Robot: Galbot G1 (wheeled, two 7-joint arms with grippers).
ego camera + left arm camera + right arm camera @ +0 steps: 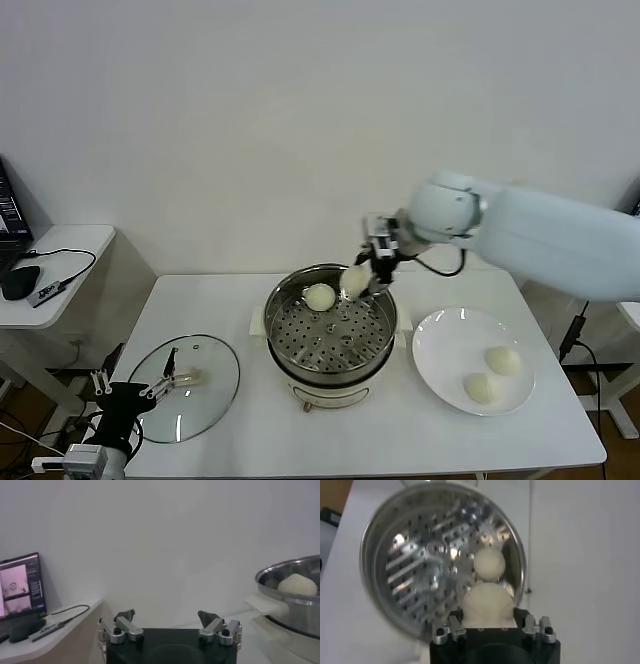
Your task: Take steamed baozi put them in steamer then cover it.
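The steel steamer (300, 345) sits in its cream pot base at the table's middle. One baozi (319, 297) lies inside at the back; it also shows in the right wrist view (489, 564) and the left wrist view (297, 585). My right gripper (362, 280) is shut on a second baozi (353, 280), held just above the steamer's back right part; in the right wrist view this baozi (488, 605) fills the space between the fingers. Two more baozi (503, 361) (482, 388) lie on the white plate (440, 340). My left gripper (135, 392) is open and empty, raised at the front left.
The round glass lid (210, 385) lies flat on the table left of the steamer, next to my left gripper. A side desk (70, 245) with a mouse and cables stands at the far left. A monitor (20, 585) shows in the left wrist view.
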